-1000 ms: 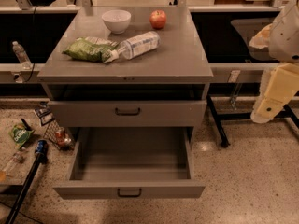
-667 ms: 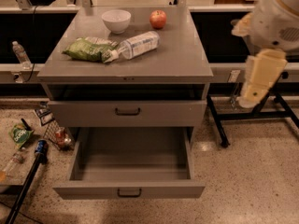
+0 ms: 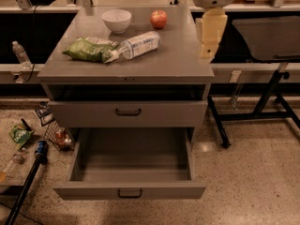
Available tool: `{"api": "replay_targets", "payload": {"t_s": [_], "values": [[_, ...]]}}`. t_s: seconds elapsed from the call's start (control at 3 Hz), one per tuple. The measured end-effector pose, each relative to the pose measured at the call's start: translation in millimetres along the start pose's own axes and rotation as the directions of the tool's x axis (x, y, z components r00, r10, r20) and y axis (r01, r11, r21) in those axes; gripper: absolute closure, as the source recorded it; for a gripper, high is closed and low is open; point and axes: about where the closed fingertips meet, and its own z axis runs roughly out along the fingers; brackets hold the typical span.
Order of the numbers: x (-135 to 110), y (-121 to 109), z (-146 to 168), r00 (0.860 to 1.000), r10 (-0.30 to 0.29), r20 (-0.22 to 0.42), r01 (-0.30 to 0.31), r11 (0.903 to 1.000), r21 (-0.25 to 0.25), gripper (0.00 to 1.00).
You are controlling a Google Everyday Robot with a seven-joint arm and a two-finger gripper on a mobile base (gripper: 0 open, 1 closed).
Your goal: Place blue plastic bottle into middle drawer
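At the far right edge of the counter [image 3: 178,62], near its back corner, the gripper's pale cream fingers [image 3: 207,48] hang pointing downward from the arm's rounded white body. Whether they are spread or closed cannot be told from this angle, and nothing can be seen in their hold. Well apart from the fingers, toward the left of the view and a little nearer the camera, the blue plastic bottle [image 3: 136,46] lies on its side on the counter. Its white cap points away from the fingers and rests against a green bag [image 3: 89,49], which lies farther still on that side. Behind the bottle, level with the fingers' upper part, a red apple [image 3: 159,18] stands closest to them, with a white bowl [image 3: 116,20] beyond it. Below the fingers and toward the camera, the cabinet's handled upper drawer [image 3: 127,112] is shut. Under it the middle drawer [image 3: 129,191] is pulled well out, its grey interior open to view and its dark handle facing the camera. A black stand [image 3: 262,102] stands on the floor on the other side of the fingers.
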Motion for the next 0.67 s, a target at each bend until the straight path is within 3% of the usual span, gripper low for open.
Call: {"api": "replay_targets", "payload": {"t_s": [0.33, 0.67], "values": [[0.7, -0.4, 0.4, 1.0, 0.009, 0.003, -0.009, 0.9999, 0.01, 0.0], [-12.9, -33.5, 32.7, 0.998, -0.058, 0.023, 0.058, 0.9981, 0.023, 0.0]]}}
